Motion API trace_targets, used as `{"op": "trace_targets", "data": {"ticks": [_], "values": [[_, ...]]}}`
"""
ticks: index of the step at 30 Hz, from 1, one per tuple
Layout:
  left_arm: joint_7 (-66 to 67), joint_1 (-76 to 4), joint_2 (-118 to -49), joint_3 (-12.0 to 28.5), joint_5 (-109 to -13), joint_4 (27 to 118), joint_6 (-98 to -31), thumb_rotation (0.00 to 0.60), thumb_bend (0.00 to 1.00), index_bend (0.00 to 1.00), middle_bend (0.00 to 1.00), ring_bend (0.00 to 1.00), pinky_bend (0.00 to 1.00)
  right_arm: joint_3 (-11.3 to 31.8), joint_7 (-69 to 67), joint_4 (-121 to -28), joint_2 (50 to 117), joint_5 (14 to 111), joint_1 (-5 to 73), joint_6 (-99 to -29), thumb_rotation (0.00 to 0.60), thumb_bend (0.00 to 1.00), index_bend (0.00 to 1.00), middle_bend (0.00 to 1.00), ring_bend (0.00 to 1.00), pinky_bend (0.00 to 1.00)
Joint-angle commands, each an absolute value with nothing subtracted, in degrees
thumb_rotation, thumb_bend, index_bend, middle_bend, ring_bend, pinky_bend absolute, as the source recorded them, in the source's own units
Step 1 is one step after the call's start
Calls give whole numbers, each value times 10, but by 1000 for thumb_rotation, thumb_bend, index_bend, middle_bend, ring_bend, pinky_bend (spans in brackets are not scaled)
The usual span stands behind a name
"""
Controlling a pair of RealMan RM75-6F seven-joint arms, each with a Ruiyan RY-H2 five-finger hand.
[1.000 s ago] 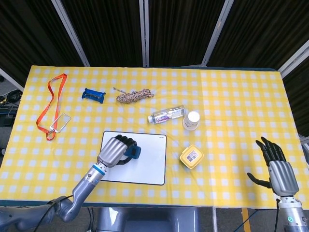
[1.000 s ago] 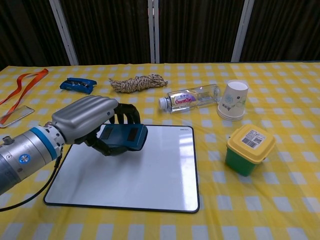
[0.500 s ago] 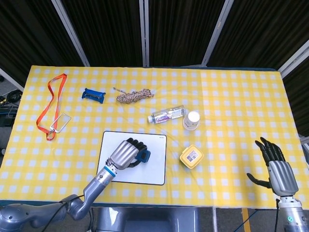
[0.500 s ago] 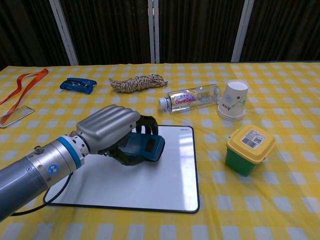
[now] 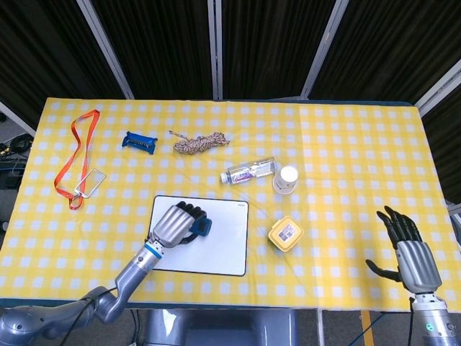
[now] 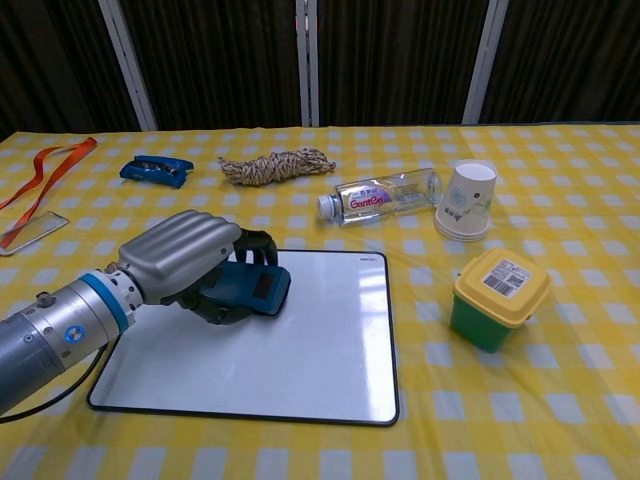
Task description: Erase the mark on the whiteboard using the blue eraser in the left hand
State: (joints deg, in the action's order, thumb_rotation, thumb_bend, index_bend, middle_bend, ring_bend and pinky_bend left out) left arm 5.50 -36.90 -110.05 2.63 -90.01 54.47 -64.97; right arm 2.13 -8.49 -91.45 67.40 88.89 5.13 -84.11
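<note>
My left hand (image 5: 175,225) (image 6: 185,261) grips the blue eraser (image 6: 250,290) (image 5: 204,228) and holds it flat against the whiteboard (image 5: 225,251) (image 6: 300,370), over its upper left part. The board's white surface shows no mark in either view; whatever lies under the hand and eraser is hidden. My right hand (image 5: 409,252) hangs open above the table near its right front corner, fingers spread, far from the board. It is out of the chest view.
Right of the board stands a green tub with a yellow lid (image 5: 286,233) (image 6: 497,297). Behind the board lie a water bottle (image 5: 250,172) (image 6: 382,196), a paper cup (image 5: 286,179) (image 6: 467,201), a rope bundle (image 5: 200,143) (image 6: 276,165), a blue clip (image 5: 139,140) (image 6: 156,169) and an orange lanyard (image 5: 81,155).
The left hand slid the eraser right across the board, then back left toward the upper left part. The right hand has barely shifted.
</note>
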Motion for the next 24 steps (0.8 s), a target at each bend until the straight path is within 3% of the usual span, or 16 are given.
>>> {"op": "trace_targets", "data": {"ticks": [1,13,24], "values": [[38,-357,-1085,19,-899,531,-662,600,615,767,567,525,494,20,-81,-915,676,891,51,-841,600,72,11,0,0,0],[-8,-340,-1064,1,-909,508,-679,600,615,767,567,525,494,17,-67,-917,681,896,51,-843,600,71,11,0,0,0],[36,-349,-1092,-22,-948,568,-690,600,615,767,567,525,494,17,-71,-919,678,898,50,-847,600,72,11,0,0,0]]}}
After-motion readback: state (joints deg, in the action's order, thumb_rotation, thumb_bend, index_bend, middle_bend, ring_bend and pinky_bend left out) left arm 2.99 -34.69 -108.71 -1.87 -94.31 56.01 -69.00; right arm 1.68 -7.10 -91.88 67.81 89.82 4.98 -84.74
